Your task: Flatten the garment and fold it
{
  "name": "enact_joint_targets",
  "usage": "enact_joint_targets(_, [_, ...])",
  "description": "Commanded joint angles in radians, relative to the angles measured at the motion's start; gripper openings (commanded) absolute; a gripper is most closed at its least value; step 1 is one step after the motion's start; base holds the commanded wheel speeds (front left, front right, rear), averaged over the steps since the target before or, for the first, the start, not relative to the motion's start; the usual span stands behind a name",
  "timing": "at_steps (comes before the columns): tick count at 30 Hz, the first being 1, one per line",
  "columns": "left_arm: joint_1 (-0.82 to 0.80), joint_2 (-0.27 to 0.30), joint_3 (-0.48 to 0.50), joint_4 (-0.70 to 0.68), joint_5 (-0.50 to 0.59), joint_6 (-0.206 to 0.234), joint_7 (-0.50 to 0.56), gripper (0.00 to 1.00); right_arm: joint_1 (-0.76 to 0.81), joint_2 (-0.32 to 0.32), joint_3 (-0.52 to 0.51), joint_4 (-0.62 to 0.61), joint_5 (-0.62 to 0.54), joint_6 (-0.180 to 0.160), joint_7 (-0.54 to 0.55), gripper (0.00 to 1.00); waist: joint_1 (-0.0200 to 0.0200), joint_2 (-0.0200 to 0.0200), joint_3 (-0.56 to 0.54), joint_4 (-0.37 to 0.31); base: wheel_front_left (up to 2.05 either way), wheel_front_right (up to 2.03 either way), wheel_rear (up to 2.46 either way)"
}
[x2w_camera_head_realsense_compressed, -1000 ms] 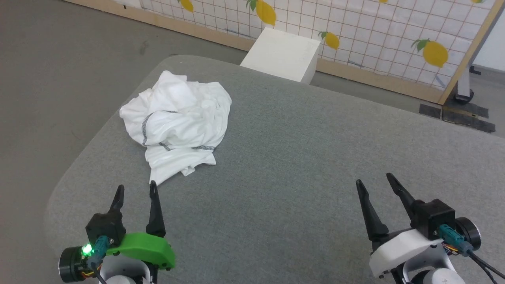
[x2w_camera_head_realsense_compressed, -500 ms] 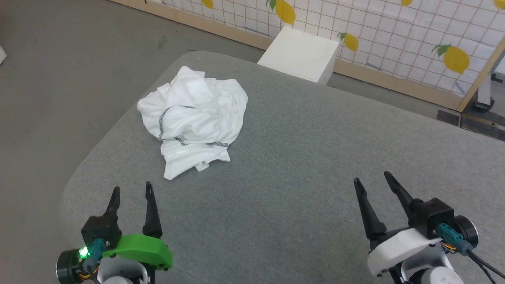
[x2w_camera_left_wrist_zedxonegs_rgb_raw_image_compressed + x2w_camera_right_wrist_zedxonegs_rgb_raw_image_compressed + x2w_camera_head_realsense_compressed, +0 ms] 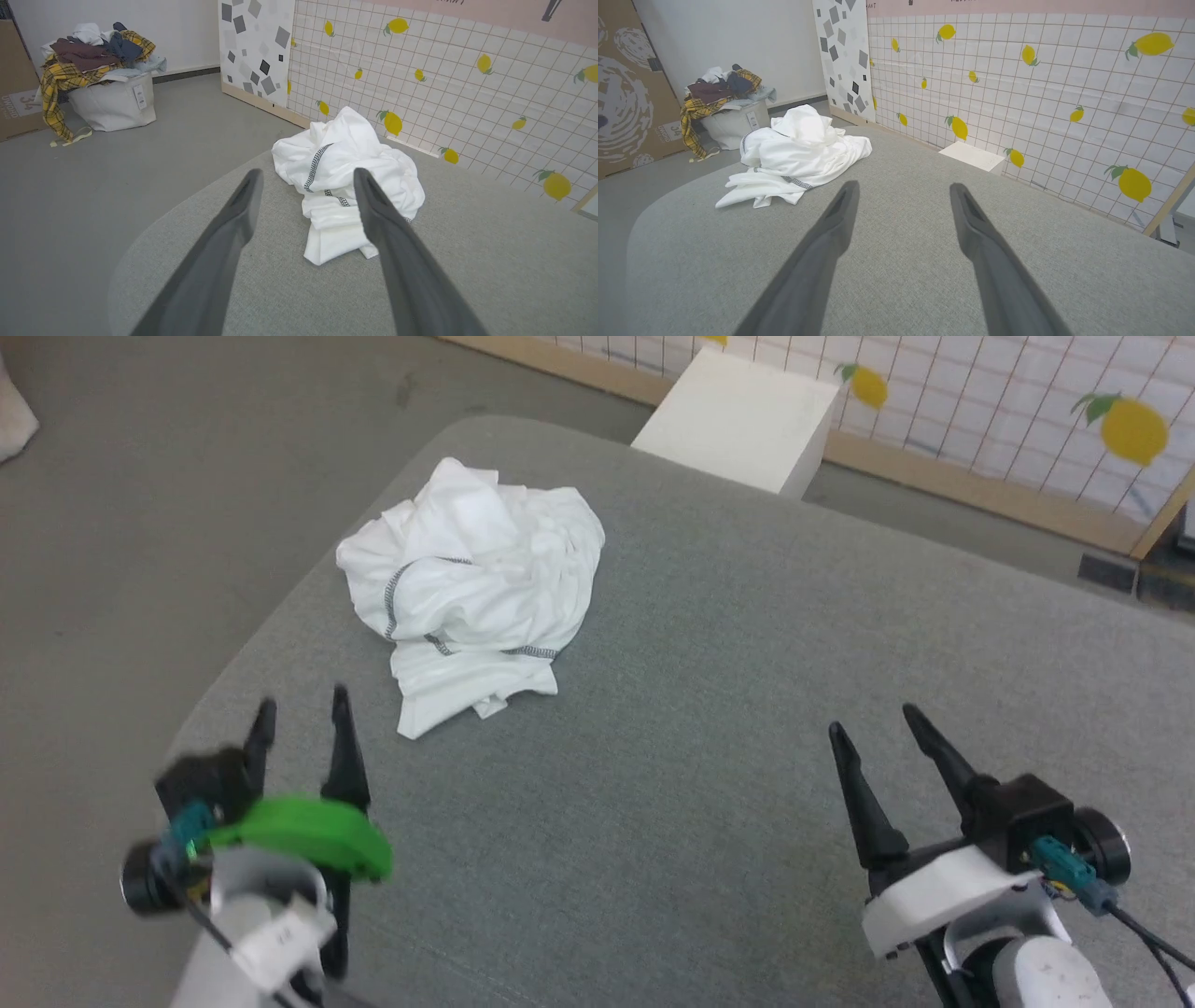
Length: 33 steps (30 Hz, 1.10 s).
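The garment [image 3: 476,583] is a thin white shirt with dark zigzag stitching, lying crumpled in a heap at the far left of the grey padded table [image 3: 709,709]. From the left wrist the garment [image 3: 345,186] lies just beyond the fingertips, and from the right wrist the garment [image 3: 796,156] is far off to the left. My left gripper [image 3: 299,705] hovers open near the table's left front edge, a short way before the heap, holding nothing. At the lower right, my right gripper [image 3: 870,721] is open and empty, far from the cloth.
A rigid white box [image 3: 738,415] stands on the floor behind the table, against a lemon-patterned screen [image 3: 1027,401]. A laundry bin piled with clothes [image 3: 100,86] sits on the floor beyond the left side. Grey floor [image 3: 140,523] surrounds the table's rounded left corner.
The head camera has tilted and turned, shifting the whole picture. My left gripper has risen and moved forward toward the garment, blurred by motion. The right gripper has hardly moved.
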Motion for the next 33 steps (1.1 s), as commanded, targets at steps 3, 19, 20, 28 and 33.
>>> enact_joint_targets(3, [-0.152,0.032,0.008,0.06,-0.043,-0.019,0.053,1.0,-0.046,0.001,0.004,-0.032,-0.027,-0.001,0.015,1.0,0.0,0.0,0.131,-0.041,0.0,0.0,0.0])
enact_joint_targets(19, [-0.572,0.102,0.161,0.41,-0.347,-0.008,0.37,1.0,-0.2,-0.028,0.028,-0.1,-0.046,-0.002,0.025,1.0,0.0,0.0,0.496,-0.209,0.0,0.0,0.0])
enact_joint_targets(20, [-0.577,0.107,0.165,0.419,-0.354,-0.003,0.386,1.0,-0.204,-0.029,0.028,-0.099,-0.045,-0.002,0.022,1.0,0.0,0.0,0.507,-0.216,0.0,0.0,0.0])
enact_joint_targets(28, [-0.558,0.099,0.183,0.489,-0.417,0.036,0.529,1.0,-0.232,-0.029,0.035,-0.079,-0.04,-0.002,-0.005,1.0,0.0,0.0,0.558,-0.253,0.0,0.0,0.0])
enact_joint_targets(33, [-0.521,0.104,0.147,0.513,-0.422,0.013,0.617,0.3,-0.236,-0.027,0.033,-0.054,-0.035,-0.002,-0.02,1.0,0.0,0.0,0.526,-0.253,0.0,0.0,0.0])
